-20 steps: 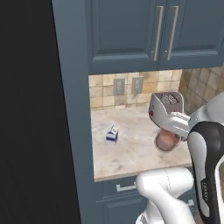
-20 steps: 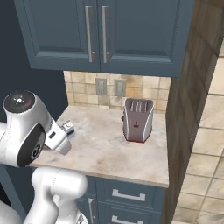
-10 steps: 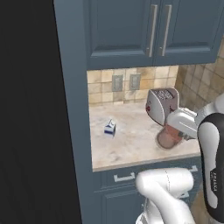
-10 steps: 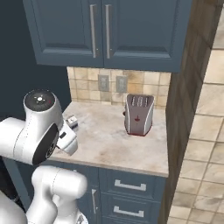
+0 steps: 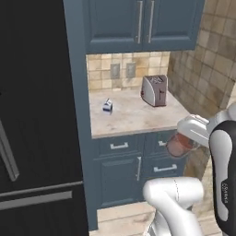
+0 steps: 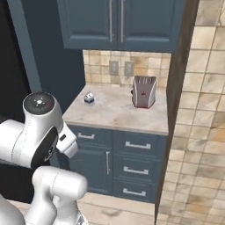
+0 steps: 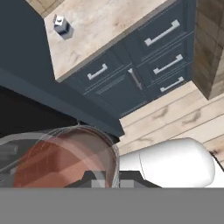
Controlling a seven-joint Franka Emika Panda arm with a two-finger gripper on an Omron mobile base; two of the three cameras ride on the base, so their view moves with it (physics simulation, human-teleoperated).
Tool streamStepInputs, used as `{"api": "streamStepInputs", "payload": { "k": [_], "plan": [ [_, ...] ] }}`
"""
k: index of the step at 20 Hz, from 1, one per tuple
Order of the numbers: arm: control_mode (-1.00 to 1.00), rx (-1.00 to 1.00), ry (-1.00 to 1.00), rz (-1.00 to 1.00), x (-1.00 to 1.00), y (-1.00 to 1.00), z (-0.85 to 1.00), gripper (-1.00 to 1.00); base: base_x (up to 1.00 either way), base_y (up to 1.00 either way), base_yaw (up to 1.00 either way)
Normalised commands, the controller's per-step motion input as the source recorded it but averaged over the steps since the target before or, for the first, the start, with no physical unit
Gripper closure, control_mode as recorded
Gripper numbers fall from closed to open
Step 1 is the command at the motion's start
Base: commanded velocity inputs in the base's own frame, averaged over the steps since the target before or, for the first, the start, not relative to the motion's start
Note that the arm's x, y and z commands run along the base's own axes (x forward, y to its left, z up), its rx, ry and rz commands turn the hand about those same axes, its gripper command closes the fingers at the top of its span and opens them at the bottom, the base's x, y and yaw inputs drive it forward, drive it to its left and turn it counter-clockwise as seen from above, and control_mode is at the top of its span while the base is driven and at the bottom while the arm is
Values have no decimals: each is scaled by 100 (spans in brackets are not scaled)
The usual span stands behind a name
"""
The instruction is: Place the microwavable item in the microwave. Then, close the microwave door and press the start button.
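My gripper (image 5: 183, 139) is shut on the microwavable item (image 5: 178, 145), a clear glass tumbler with reddish-brown contents. It hangs in the air at the right, in front of the blue drawers and below the counter's edge. In the hand view the tumbler (image 7: 64, 161) sits large at the lower left, just above the dark fingertips (image 7: 93, 178), with the gripper (image 7: 109, 181) at the bottom edge. The microwave, its door and the start button are out of view.
A stone counter (image 5: 133, 119) carries a small milk carton (image 5: 107, 105) and a steel toaster (image 5: 154, 90). Blue drawers (image 6: 136, 145) stand below it and blue cupboards above. A tall black appliance front (image 5: 32, 115) with a slanted silver handle stands at left. A tiled wall (image 6: 197, 110) rises at right.
The whole picture has shifted: the base has backed away from the counter, which now looks smaller and farther. The tumbler stays in the shut gripper, now off the counter and in front of the drawers.
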Motion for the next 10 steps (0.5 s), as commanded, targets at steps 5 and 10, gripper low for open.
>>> {"api": "streamStepInputs", "payload": {
  "k": [5, 10],
  "plan": [
    [100, 0, 0, 0, 0, 0, 0, 100, -79, 45, 0],
    [100, 0, 0, 0, 0, 0, 0, 100, -55, 58, 0]
  ]
}}
